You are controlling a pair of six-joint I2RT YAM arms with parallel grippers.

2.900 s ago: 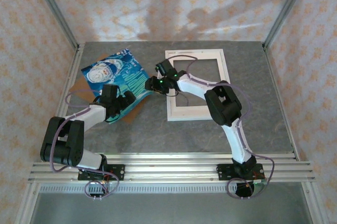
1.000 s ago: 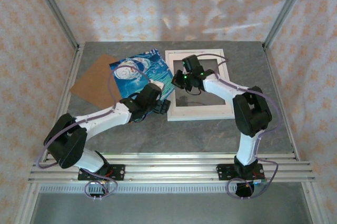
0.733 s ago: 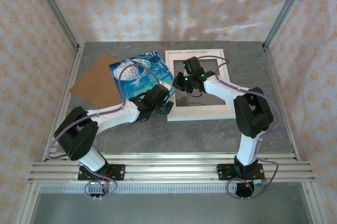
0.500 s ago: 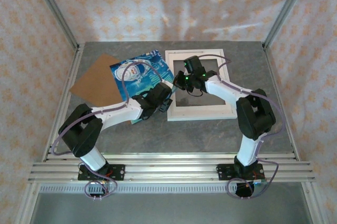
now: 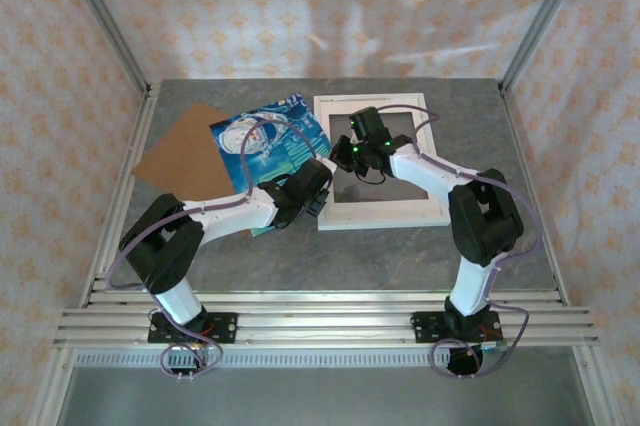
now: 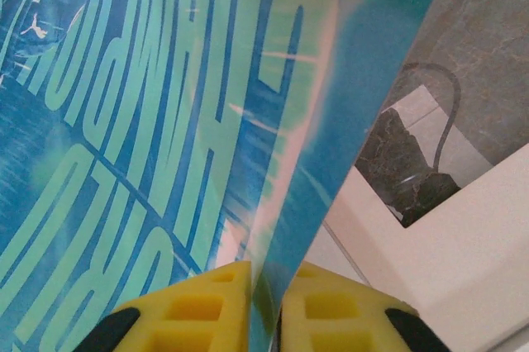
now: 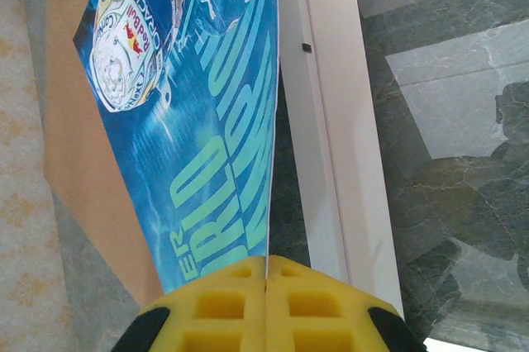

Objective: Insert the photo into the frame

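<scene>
Toward the near side of the table (image 5: 400, 256), the left gripper (image 5: 316, 196) reaches in from the left and is closed on the photo (image 5: 270, 136). In the left wrist view its yellow pads (image 6: 198, 306) sit on either side of the print's near edge, apparently pinching it. Just beyond, the right gripper (image 5: 341, 158) is clamped on the photo's right-hand edge, and the paper runs straight out from between its pads (image 7: 223, 306). The photo is held just left of the frame (image 5: 385, 214), its edge alongside the frame's left rail and not inside the opening. The frame lies flat on the table. Farther left, the photo's far part overlaps a brown backing board (image 5: 185, 151).
</scene>
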